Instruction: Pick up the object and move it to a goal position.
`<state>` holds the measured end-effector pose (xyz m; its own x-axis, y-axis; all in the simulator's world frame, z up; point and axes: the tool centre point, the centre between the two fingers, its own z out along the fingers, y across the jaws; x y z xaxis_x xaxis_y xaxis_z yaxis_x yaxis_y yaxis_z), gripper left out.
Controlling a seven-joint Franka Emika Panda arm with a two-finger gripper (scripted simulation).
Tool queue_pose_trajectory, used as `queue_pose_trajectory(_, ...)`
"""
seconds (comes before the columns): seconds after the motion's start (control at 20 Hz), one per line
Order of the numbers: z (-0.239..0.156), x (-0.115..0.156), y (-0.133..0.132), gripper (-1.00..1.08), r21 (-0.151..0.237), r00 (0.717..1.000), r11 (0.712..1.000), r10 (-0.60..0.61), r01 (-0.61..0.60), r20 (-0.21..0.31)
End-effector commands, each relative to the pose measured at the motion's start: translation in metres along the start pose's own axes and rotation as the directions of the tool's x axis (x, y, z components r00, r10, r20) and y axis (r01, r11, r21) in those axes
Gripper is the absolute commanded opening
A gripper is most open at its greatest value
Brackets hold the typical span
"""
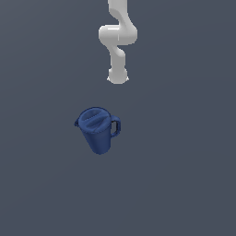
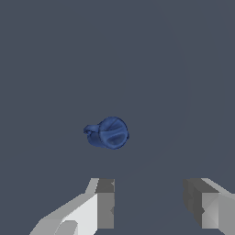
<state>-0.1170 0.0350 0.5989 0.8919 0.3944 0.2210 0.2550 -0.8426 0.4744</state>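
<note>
The gripper (image 2: pixel 149 204) fills the wrist view's foreground, fingers (image 2: pixel 105 204) spread wide and holding nothing. The pitcher (image 1: pixel 97 129) sits apart from it, just left of centre in the exterior view, below the white arm (image 1: pixel 118 41) at top centre.

a bare simulated scene: featureless grey-blue ground (image 1: pixel 184 184), no furnishings.
</note>
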Motion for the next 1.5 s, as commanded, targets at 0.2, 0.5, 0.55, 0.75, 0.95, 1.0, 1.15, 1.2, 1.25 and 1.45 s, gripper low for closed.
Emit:
queue_pose_trajectory(0.2,-0.056,0.005,-0.008,0.28,-0.186,0.996,0.978,-0.092,0.094,0.017)
queue_pose_trajectory(0.5,-0.088,0.015,-0.031,0.28,-0.345,0.980,0.918,-0.173,0.196,0.095)
queue_pose_trajectory(0.55,-0.092,0.018,-0.036,0.28,-0.369,0.976,0.904,-0.185,0.214,0.113)
queue_pose_trajectory(0.75,-0.099,0.029,-0.058,0.28,-0.451,0.953,0.842,-0.227,0.295,0.201)
queue_pose_trajectory(0.95,-0.094,0.043,-0.082,0.28,-0.509,0.917,0.770,-0.255,0.385,0.307)
queue_pose_trajectory(1.0,-0.091,0.047,-0.088,0.28,-0.519,0.905,0.751,-0.260,0.409,0.336)
queue_pose_trajectory(1.15,-0.077,0.058,-0.106,0.28,-0.537,0.864,0.692,-0.270,0.481,0.426)
queue_pose_trajectory(1.2,-0.071,0.062,-0.111,0.28,-0.540,0.847,0.673,-0.271,0.506,0.456)
queue_pose_trajectory(1.25,-0.064,0.066,-0.117,0.28,-0.540,0.830,0.653,-0.272,0.531,0.487)
queue_pose_trajectory(1.45,-0.029,0.080,-0.138,0.28,-0.518,0.746,0.578,-0.266,0.631,0.611)
